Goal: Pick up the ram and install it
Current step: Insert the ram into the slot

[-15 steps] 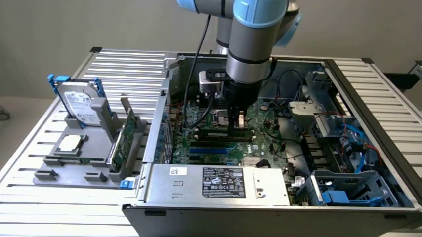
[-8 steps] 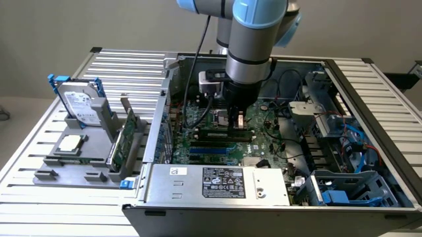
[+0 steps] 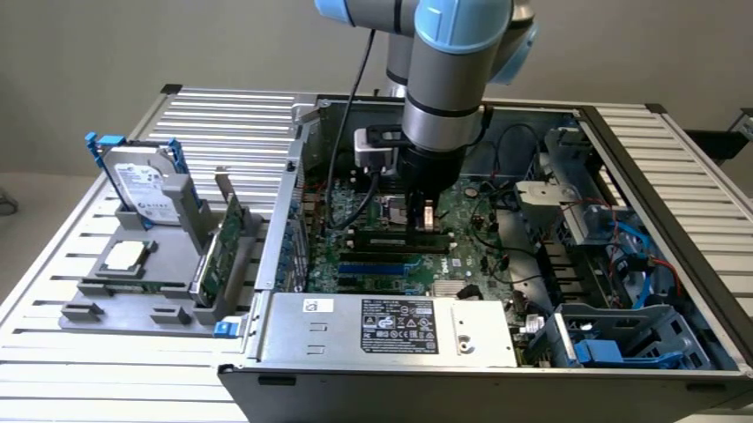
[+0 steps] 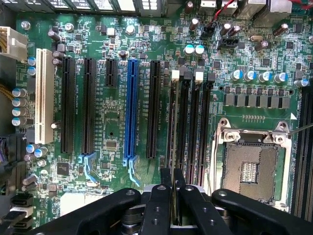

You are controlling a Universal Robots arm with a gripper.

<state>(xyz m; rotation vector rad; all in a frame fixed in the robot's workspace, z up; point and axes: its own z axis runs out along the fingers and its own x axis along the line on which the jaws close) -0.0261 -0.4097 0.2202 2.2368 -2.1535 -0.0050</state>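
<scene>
My gripper [image 3: 426, 220] is low inside the open computer case, over the motherboard [image 3: 471, 260]. In the wrist view its two black fingers [image 4: 157, 205] are shut on the ram [image 4: 175, 203], which I see edge-on as a thin strip between them. The ram stands in line with the nearest of several long black memory slots [image 4: 182, 122], the one with a white latch [image 4: 175, 74] at its far end. I cannot tell whether its lower edge touches the slot.
An empty CPU socket [image 4: 252, 169] lies beside the memory slots; a blue slot [image 4: 130, 110] and black card slots lie on the other side. The power supply [image 3: 389, 326] fills the case front. A hard drive [image 3: 147, 189] and an expansion card [image 3: 224, 242] stand on a grey holder at the exterior view's left.
</scene>
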